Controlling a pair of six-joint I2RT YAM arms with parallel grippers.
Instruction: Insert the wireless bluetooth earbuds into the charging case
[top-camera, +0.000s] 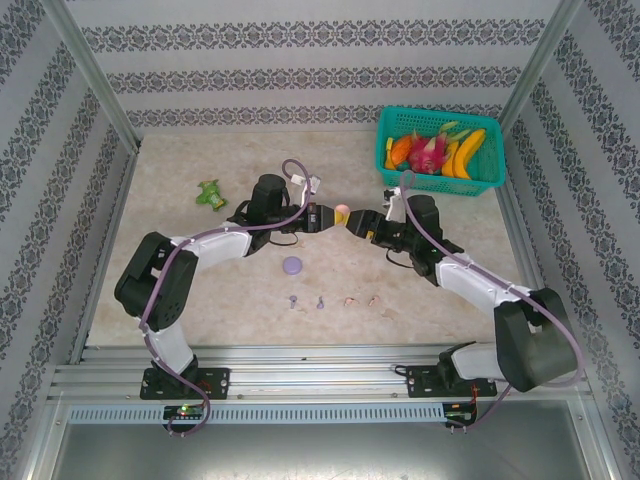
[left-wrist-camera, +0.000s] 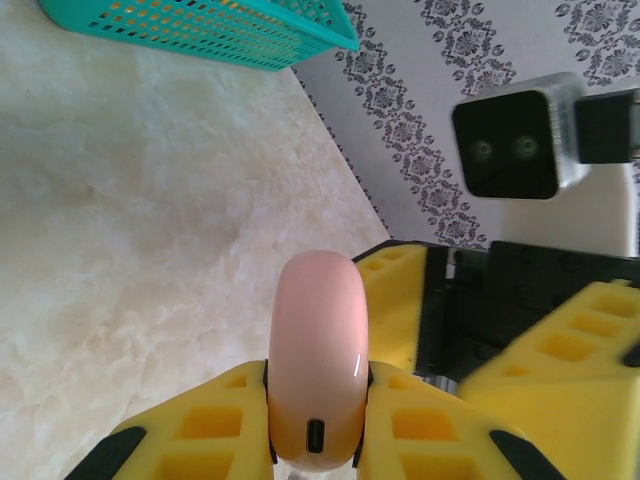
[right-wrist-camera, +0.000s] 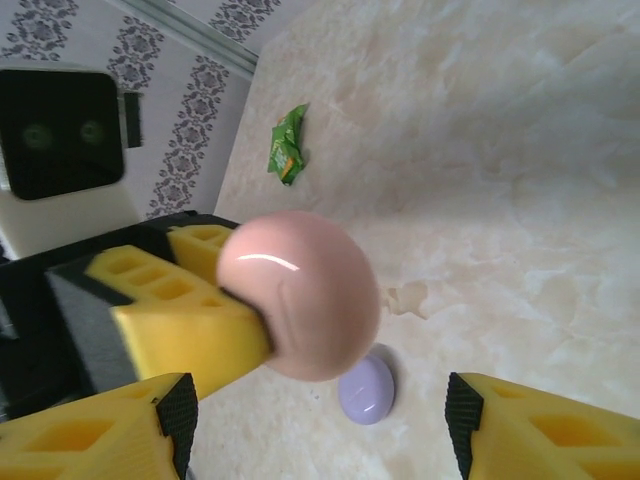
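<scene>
My left gripper (left-wrist-camera: 315, 405) is clenched on the pink charging case (left-wrist-camera: 318, 340): the two yellow fingers press it from both sides, and the case stands on its edge between them, its small port toward my wrist camera. I hold it in the air above the middle of the table (top-camera: 200, 270). My right gripper (right-wrist-camera: 320, 410) faces it from the other side with the jaws released and standing wide; the pink case is just in front of them, and I cannot see either right finger touching it. Below this, the purple charging case (top-camera: 293, 265) lies flat and closed on the table, a little nearer to my bases. The four earbuds are not in any case. They lie in a short row on the table, nearer to my bases than the purple case, the two purple earbuds (top-camera: 321, 303) on the left and the two pale pink earbuds (top-camera: 350, 299) on the right, each apart from its neighbour. Farther out, a green packet (top-camera: 210, 194) lies on the left side, and a teal basket (top-camera: 440, 186) with fruits stands in the far right corner.
</scene>
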